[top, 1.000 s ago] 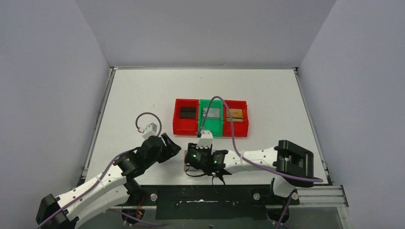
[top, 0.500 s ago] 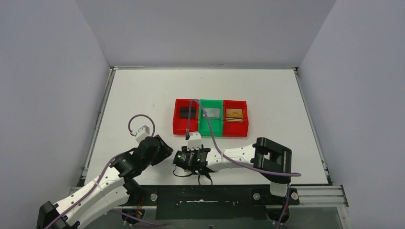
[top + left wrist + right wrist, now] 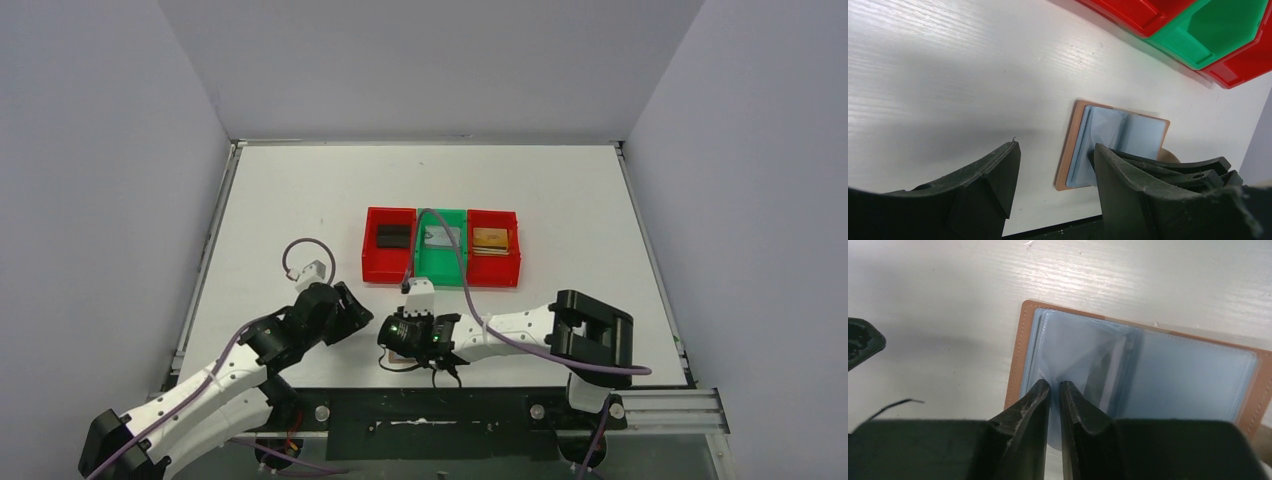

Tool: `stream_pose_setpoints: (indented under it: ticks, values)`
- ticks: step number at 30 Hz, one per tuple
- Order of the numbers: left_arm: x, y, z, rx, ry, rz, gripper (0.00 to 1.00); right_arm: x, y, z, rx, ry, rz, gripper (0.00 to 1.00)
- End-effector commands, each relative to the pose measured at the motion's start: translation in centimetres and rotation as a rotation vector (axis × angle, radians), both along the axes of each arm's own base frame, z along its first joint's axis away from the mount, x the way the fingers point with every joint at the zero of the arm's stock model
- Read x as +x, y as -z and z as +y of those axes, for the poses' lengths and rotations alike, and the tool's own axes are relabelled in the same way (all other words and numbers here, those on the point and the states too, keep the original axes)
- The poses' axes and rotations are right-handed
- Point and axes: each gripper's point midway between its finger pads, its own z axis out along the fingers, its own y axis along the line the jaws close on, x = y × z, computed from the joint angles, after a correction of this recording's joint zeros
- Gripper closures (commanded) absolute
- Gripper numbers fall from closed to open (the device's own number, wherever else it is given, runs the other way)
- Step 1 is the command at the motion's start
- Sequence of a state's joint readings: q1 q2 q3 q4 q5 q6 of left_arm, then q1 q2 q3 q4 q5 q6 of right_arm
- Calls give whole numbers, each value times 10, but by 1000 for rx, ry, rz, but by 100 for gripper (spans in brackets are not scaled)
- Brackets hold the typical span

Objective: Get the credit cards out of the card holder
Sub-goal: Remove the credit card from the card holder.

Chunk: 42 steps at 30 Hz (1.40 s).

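Card holder [image 3: 1193,380] apparently in right pincer [image 3: 1054,386]

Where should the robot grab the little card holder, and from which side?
Probably by the loose light-blue sleeve, not the cover. The card holder lies open and flat on the table, so its tan cover offers no edge to get under. The sleeve bows up, thin, with its free edge facing the right gripper. Come from that side, where the gripper pinches it.

No legible txt, labels or nos. on card holder [image 3: 1198,375], cards [image 3: 493,239] or bins [image 3: 441,275] – too small/blurred
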<state>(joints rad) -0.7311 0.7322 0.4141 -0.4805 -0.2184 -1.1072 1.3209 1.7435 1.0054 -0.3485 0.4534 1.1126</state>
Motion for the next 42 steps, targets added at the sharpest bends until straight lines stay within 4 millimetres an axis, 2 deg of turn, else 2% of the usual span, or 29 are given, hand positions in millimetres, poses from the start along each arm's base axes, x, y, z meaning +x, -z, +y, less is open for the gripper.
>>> stream_pose_setpoints:
  ticks: [1,10,18,22,25,28,35,38,42]
  values:
    - [8,-14,-20,-71,69,-49,45,4,-20,4,119,5,-12,87]
    - [7,-26,-43,-134,190,-89,45,6,-43,7,393,-7,-25,92]
    - [2,-32,-74,-228,329,-101,45,5,-57,-13,679,-6,-58,89]
    - [-5,-34,-92,-295,408,-97,45,3,-59,-24,753,-2,-74,87]
    - [-5,-29,-97,-291,410,-76,45,2,-57,-25,751,-8,-72,86]
    - [1,-22,-84,-228,326,-57,46,2,-54,-19,686,-43,-66,86]
    - [10,-20,-27,-112,44,-63,46,9,-59,17,524,-166,-71,85]
    - [8,-26,-16,-135,-3,-87,46,12,-56,28,463,-191,-65,86]
    - [4,-27,-14,-174,-13,-95,46,15,-48,26,463,-141,-47,86]
